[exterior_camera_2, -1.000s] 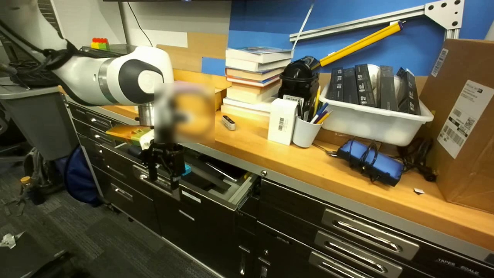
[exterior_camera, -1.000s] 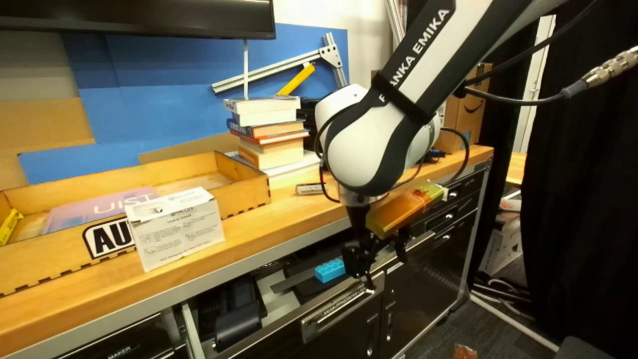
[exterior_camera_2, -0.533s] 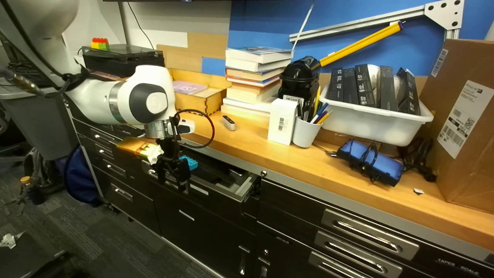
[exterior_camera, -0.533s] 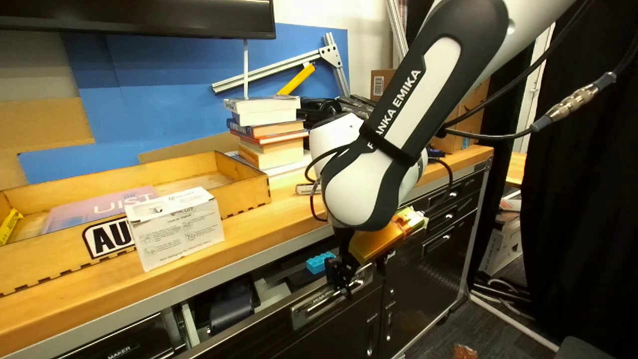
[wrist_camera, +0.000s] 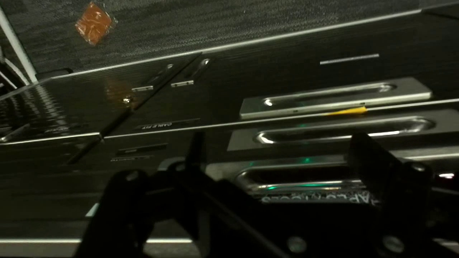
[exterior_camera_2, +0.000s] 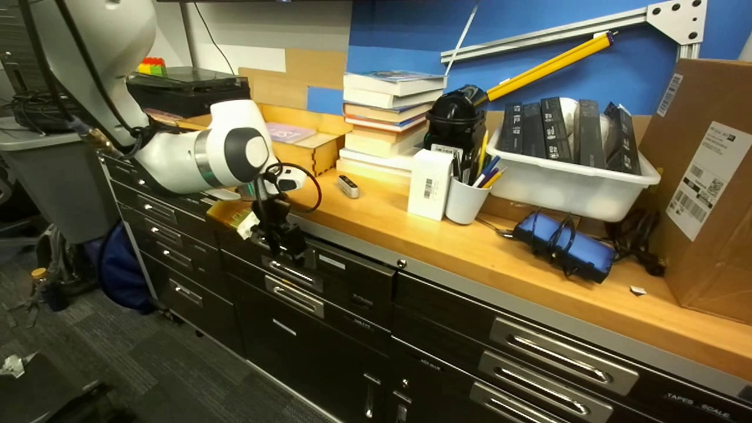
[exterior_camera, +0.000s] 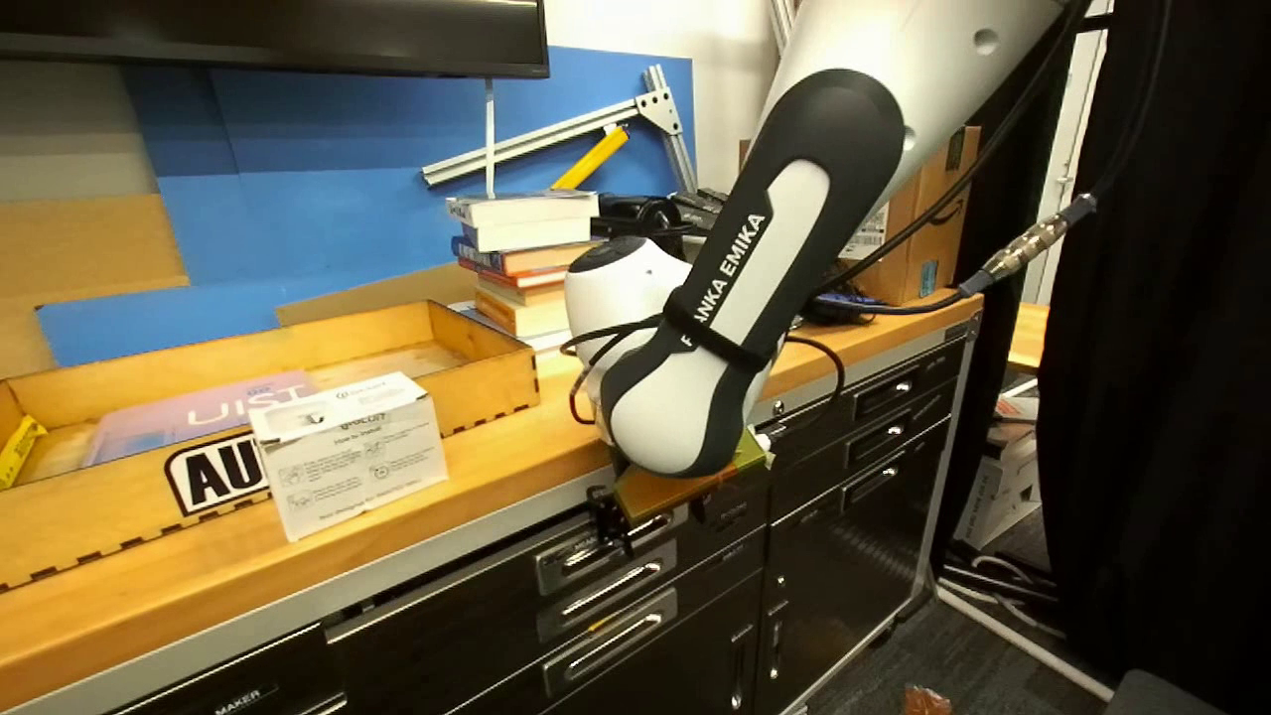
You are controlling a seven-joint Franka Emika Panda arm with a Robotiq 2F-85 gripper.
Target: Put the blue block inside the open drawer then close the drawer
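The drawer (exterior_camera: 437, 608) is pushed in almost flush under the worktop. A narrow dark gap shows above its front in an exterior view. Its front also shows in an exterior view (exterior_camera_2: 364, 279). Its silver bar handle (wrist_camera: 301, 187) shows in the wrist view beyond the fingers. The blue block is out of view. My gripper (wrist_camera: 278, 143) is open with nothing between its fingers, and one dark finger (wrist_camera: 196, 147) stands at each side. It is at the drawer's front by the handle in both exterior views (exterior_camera: 660, 531) (exterior_camera_2: 288, 242). I cannot tell whether it touches the front.
More drawers with silver handles (exterior_camera: 611, 647) lie below. The wooden worktop (exterior_camera_2: 376, 220) overhangs just behind my gripper. A white box (exterior_camera: 357, 462), a wooden tray (exterior_camera: 487, 382), stacked books (exterior_camera_2: 388, 123) and a pen cup (exterior_camera_2: 463, 205) stand on it. An orange-yellow piece (exterior_camera: 685, 489) is fixed by my wrist.
The drawer has slid inwards from well open to almost flush. My gripper moved with its front towards the counter. The blue block, seen lying in the drawer before, no longer shows.
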